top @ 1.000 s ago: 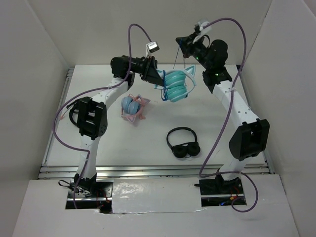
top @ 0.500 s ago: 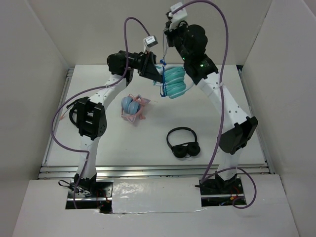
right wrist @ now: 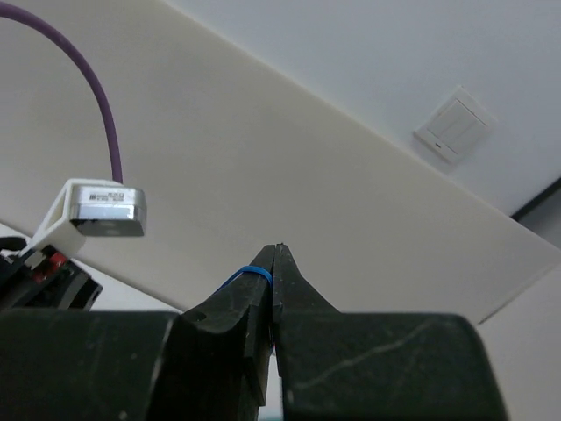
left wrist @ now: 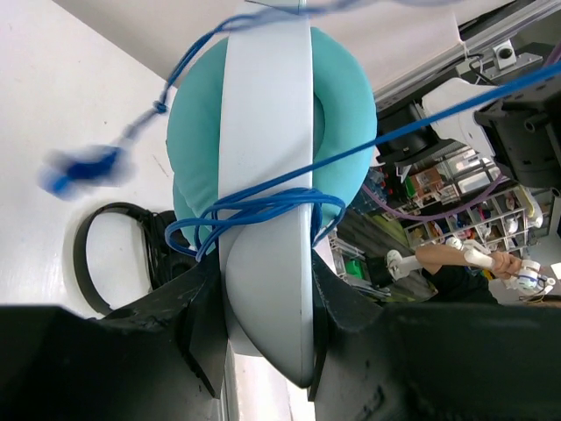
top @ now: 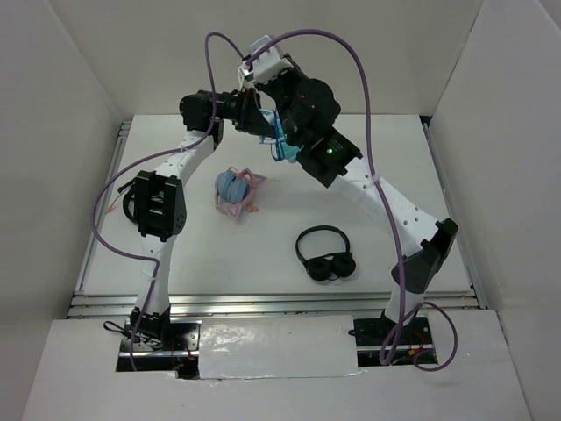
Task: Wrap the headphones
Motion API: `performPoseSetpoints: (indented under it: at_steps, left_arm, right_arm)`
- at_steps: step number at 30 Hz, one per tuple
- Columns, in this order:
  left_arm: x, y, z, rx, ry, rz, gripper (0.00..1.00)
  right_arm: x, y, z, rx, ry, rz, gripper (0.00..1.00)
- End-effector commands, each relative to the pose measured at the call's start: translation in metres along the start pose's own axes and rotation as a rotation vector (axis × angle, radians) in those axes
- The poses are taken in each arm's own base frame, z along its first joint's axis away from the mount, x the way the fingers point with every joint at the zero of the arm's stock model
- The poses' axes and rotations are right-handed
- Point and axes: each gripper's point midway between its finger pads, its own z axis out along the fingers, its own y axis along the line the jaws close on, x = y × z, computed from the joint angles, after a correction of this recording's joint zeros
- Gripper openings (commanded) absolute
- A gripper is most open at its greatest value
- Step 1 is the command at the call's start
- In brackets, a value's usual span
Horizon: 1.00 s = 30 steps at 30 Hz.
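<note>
Bare table [top: 412, 149] far right, black headphones [top: 326, 254] front-centre, pink-banded pair [top: 235, 193] mid-left (arms [top: 302, 105] crowd the back).

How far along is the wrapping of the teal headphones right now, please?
Done: a few loops of thin blue cable circle the white headband of the teal over-ear headphones. In hand: left fingers clamp the band, right fingers pinch the cable. Left: the small blue plug end hangs loose.
</note>
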Motion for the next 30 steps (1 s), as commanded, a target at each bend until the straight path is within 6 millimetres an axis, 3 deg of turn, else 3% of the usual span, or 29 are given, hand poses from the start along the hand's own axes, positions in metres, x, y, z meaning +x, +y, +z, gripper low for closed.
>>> performPoseSetpoints:
  at_steps: [1,2,4,7,9,15,20,23,24,25,28,30]
  left_arm:
    - [0.026,-0.019,-0.008,-0.056,0.053,0.163,0.0]
    - [0.026,-0.019,-0.008,-0.057,0.053,0.161,0.0]
    - [0.024,-0.018,-0.009,-0.055,0.048,0.158,0.0]
    - [0.022,-0.018,-0.011,-0.052,0.04,0.152,0.0]
    - [0.021,-0.02,-0.013,-0.053,0.036,0.153,0.0]
    - [0.019,-0.019,-0.016,-0.055,0.027,0.15,0.0]
    - [0.013,-0.019,-0.019,-0.046,0.008,0.146,0.0]
    - [0.01,-0.021,-0.024,-0.044,-0.021,0.125,0.0]
    - [0.009,-0.031,-0.026,-0.044,-0.029,0.14,0.0]
    - [0.007,-0.036,-0.027,-0.045,-0.034,0.152,0.0]
    - [0.003,-0.058,-0.026,-0.039,-0.058,0.181,0.0]
    - [0.003,-0.069,-0.025,-0.039,-0.075,0.19,0.0]
  right_arm:
    - [-0.06,-0.091,-0.049,0.227,-0.098,0.115,0.05]
    - [-0.062,-0.101,-0.059,0.255,-0.094,0.136,0.06]
    - [-0.07,-0.099,-0.072,0.25,-0.116,0.136,0.06]
    - [-0.091,-0.119,-0.092,0.279,-0.17,0.163,0.06]
    - [-0.106,-0.142,-0.103,0.344,-0.207,0.193,0.06]
    - [-0.129,-0.178,-0.117,0.419,-0.285,0.204,0.06]
    - [-0.142,-0.172,-0.127,0.384,-0.33,0.211,0.06]
    - [-0.143,-0.147,-0.127,0.257,-0.319,0.191,0.05]
    - [-0.142,-0.141,-0.13,0.234,-0.329,0.199,0.05]
    - [-0.133,-0.122,-0.129,0.188,-0.314,0.203,0.05]
    - [-0.117,-0.118,-0.134,0.166,-0.248,0.227,0.03]
    - [-0.115,-0.13,-0.142,0.194,-0.26,0.26,0.01]
